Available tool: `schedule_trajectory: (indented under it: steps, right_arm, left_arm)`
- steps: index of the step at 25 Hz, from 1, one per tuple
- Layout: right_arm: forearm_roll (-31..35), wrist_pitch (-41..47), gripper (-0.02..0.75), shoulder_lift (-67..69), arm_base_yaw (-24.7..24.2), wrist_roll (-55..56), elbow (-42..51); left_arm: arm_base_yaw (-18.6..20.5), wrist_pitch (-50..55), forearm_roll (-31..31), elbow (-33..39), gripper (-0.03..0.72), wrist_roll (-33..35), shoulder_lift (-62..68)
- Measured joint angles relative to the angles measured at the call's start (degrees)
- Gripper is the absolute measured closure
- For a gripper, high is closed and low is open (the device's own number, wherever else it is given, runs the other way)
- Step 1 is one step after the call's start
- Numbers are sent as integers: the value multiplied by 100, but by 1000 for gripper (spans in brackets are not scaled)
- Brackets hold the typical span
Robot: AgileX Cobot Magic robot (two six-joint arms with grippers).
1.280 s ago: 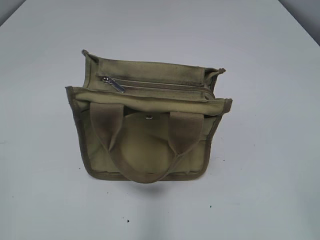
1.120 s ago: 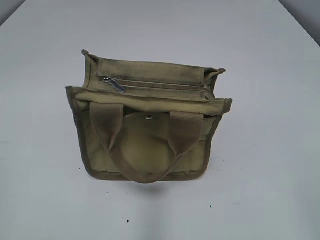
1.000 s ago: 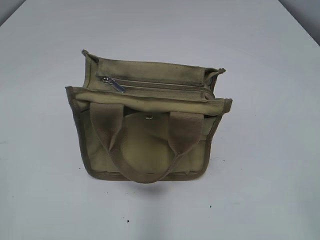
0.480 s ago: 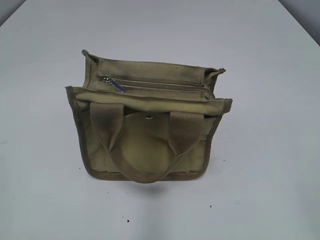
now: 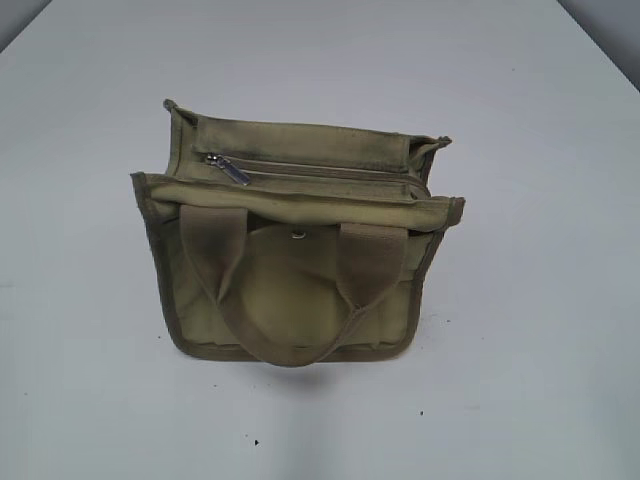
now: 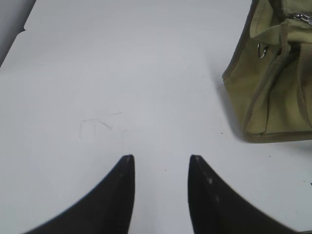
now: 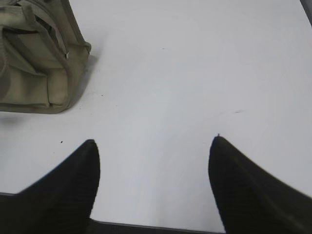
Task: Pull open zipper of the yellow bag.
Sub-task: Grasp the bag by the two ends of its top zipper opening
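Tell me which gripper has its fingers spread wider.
The right gripper: its fingers stand far apart, while the left gripper shows only a narrow gap.

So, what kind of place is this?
Probably a robot test bench: a bare white table, one yellow bag alone on it, and each arm's open tool above it.

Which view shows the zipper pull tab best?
The exterior view: the pull tab lies in full view at the left end of the zipper atop the yellow bag. The left wrist view catches only a metallic glint at its edge; the right wrist view shows none.
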Motion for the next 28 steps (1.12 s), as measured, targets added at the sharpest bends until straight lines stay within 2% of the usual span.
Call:
schedule_trajectory:
  steps: [6, 10, 12, 15, 18, 21, 24, 25, 28]
  right_arm:
    - [128, 0, 197, 0, 32, 0, 0]
    - [146, -10, 212, 106, 311, 0, 0]
    - [146, -22, 230, 430, 483, 0, 0]
    - [147, -104, 244, 1102, 677, -5, -17]
    - [147, -526, 248, 1649, 943, -5, -149]
    - [172, -1308, 249, 2207, 1159, -34, -314]
    - [260, -1888, 249, 2941, 1350, -274, -516]
    - [318, -2018, 249, 3168, 1421, -419, -615]
    - [629, -2347, 249, 4008, 1644, -958, -969]
  left_arm:
    - [0, 0, -6, 0, 407, 0, 0]
    - [0, -45, -156, -15, 407, 0, 204]
    - [0, -263, -434, -73, 407, 0, 472]
    - [0, -1057, -1404, -107, 407, 0, 1036]
    - [0, -1680, -2853, -166, 405, 177, 1933]
    - [0, -1827, -4661, -350, 381, 1096, 3247]
    - [0, -1650, -6067, -619, 337, 2090, 4666]
    - [0, -1557, -6372, -738, 328, 2347, 5259]
    - [-14, -1229, -6730, -1295, 316, 2707, 6484]
